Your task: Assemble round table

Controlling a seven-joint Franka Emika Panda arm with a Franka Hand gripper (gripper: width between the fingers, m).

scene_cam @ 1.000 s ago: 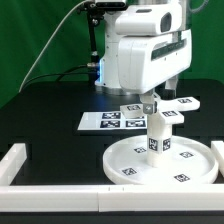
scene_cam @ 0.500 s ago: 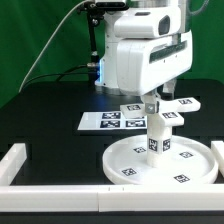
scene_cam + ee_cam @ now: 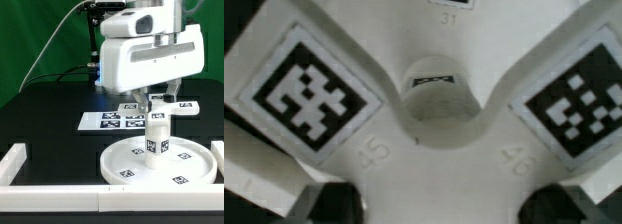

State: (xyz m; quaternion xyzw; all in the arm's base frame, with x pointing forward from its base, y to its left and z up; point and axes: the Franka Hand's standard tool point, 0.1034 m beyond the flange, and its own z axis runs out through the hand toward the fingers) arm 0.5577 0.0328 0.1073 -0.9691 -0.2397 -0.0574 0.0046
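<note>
The large round disc (image 3: 130, 160) lies flat on the black table. The short thick leg (image 3: 156, 138) stands upright at its middle. The cross-shaped base (image 3: 182, 107) sits level on top of the leg. My gripper (image 3: 158, 100) comes straight down on it and is shut on it. In the wrist view the cross-shaped base (image 3: 438, 160) fills the picture, with tags on two arms and a rounded gap between them. My gripper (image 3: 446, 205) clamps its hub between the dark fingers (image 3: 340, 203).
The marker board (image 3: 105, 121) lies flat behind the disc. The white border wall (image 3: 50, 187) runs along the front edge, with a short piece (image 3: 12, 160) at the exterior view's left. Cables hang behind the arm.
My wrist has turned over the leg and the cross-shaped base has turned with it. The disc and the leg have stayed in place.
</note>
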